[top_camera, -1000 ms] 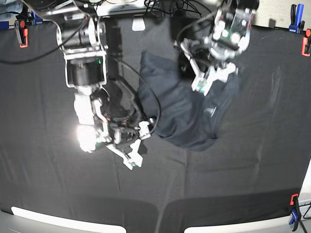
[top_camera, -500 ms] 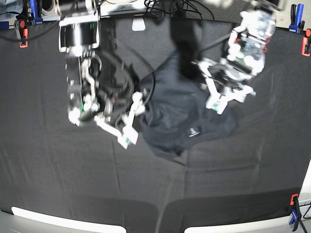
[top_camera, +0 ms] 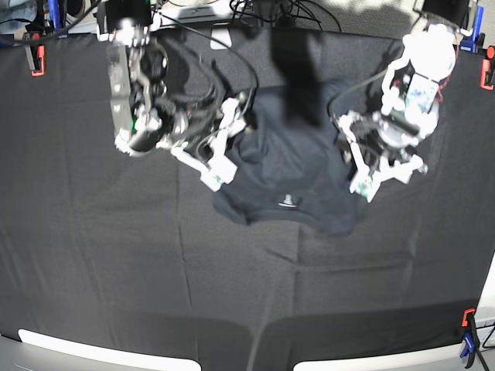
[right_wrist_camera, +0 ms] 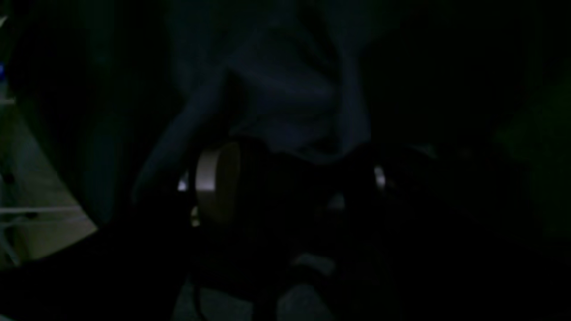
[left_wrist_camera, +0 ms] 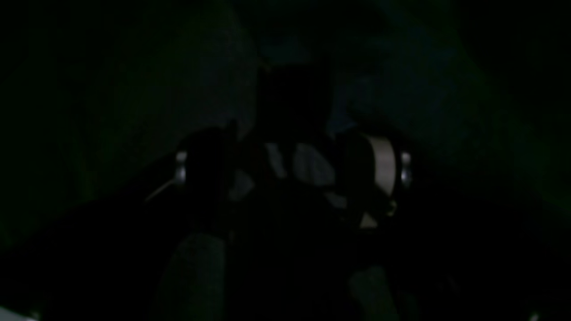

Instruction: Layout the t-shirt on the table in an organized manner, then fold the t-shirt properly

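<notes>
White-and-black arms (top_camera: 135, 93) trailing black cables, white pincers.

The dark slate-grey t-shirt (top_camera: 290, 174) lies rumpled in the upper centre of the frame, white label mark showing; the black-clothed counter (top_camera: 116, 263) spreads wide beneath it.

The shirt (top_camera: 290, 182) has gone from a bunched heap trailing toward 5 o'clock to a wider, flatter spread across the table (top_camera: 116, 263). Its lower edge now runs nearly level, and its white label (top_camera: 287, 202) has shifted from the heap's 3 o'clock side to the middle near 6 o'clock. The right gripper (top_camera: 218, 147) has risen from 7 o'clock of the shirt to its 9 o'clock edge, where the frames are too blurred to show whether it grips cloth. The left gripper (top_camera: 370, 171) has swung from the shirt's 12 o'clock side out to its 3 o'clock edge.
</notes>
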Controlling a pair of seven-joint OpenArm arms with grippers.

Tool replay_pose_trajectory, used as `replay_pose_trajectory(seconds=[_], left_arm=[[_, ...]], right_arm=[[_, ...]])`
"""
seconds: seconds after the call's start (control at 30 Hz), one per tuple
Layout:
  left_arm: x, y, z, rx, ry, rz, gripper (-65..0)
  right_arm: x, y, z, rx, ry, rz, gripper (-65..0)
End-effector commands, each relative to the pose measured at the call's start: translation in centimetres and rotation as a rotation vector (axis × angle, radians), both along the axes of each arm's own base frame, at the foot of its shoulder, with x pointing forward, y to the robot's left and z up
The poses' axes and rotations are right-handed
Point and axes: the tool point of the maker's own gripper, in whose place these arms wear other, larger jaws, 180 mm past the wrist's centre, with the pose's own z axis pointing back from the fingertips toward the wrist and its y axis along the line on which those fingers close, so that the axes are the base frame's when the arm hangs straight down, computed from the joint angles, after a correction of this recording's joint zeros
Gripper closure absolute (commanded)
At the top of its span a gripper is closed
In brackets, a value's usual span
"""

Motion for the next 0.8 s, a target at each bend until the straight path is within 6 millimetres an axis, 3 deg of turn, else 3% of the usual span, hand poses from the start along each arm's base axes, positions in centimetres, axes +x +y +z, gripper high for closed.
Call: replay_pose_trajectory(seconds=[0.0,0.17,0.37,0.47,0.6,0.7,0.77], left_arm=[[1.0,0.4,1.2,0.008,-0.041,0.007,-38.5],[1.7,1.5,3.0,-0.043,-0.110,0.161,-38.5],[2.1,-0.8,9.1,-0.119,-0.253,0.117,-38.5],[1.9,-0.8,11.1,-0.130,-0.277,0.122,-38.5],[1.6,3.2,11.2,-0.099,-0.248,0.245,-38.5],[0.1,7.0,10.5,-0.102,-0.206,0.361,-38.4],[-1.4,7.8,10.0,-0.151,-0.167,0.375,-38.4]], right_arm=[[1.3,0.2,2.0,0.021,-0.080,0.009,-35.0],[3.0,-2.3,4.6,-0.049,-0.202,-0.057,-35.0],[4.1,-5.8,8.3,-0.081,-0.315,-0.166,-35.0],[3.7,-7.6,9.1,-0.090,-0.340,-0.222,-35.0],[1.2,-9.6,8.8,-0.115,-0.323,-0.266,-35.0],[-1.3,-11.0,8.3,-0.166,-0.299,-0.275,-35.0],[-3.1,-11.8,8.2,-0.202,-0.284,-0.275,-35.0]])
